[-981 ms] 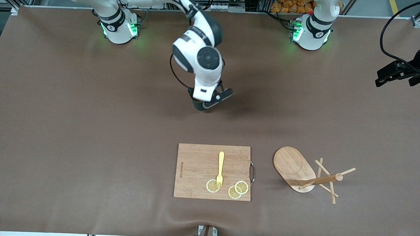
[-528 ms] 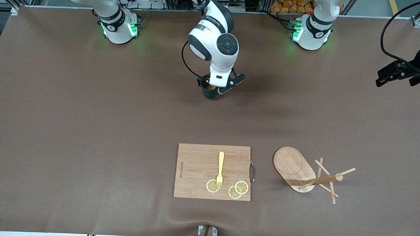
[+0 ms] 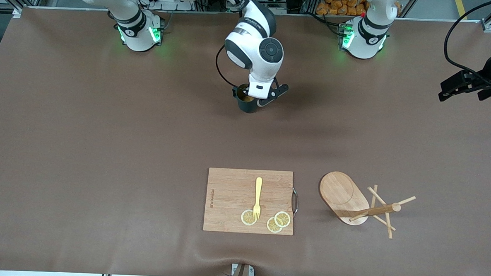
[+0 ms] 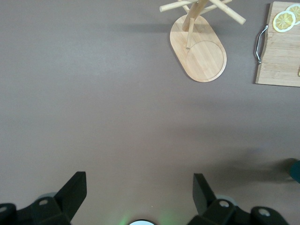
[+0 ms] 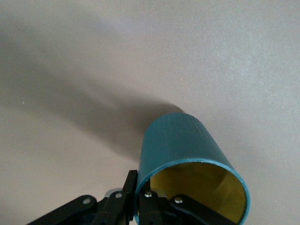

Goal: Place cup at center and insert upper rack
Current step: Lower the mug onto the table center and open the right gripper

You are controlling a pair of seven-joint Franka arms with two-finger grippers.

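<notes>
The teal-green cup (image 3: 246, 103) with its tan-yellow inside (image 5: 201, 187) hangs from my right gripper (image 3: 256, 99), over the mat between the two bases. The right gripper (image 5: 140, 196) is shut on the cup's rim, one finger inside and one outside. The upper rack (image 3: 344, 196), a wooden mug tree, stands upright near the front camera, its post pointing up. It also shows in the left wrist view (image 4: 199, 54). My left gripper (image 3: 455, 87) waits open over the left arm's end of the table, with nothing between its fingers (image 4: 75, 187).
A bamboo cutting board (image 3: 231, 187) with a metal side handle lies beside the rack's base, toward the right arm's end. On it are a yellow fork (image 3: 258, 196) and three lemon slices (image 3: 278, 221). Brown mat (image 3: 104, 148) covers the table.
My right gripper has carried the cup toward the robots' bases and slightly toward the left arm's end, slowing over the last half second. The left arm and the rack have not moved.
</notes>
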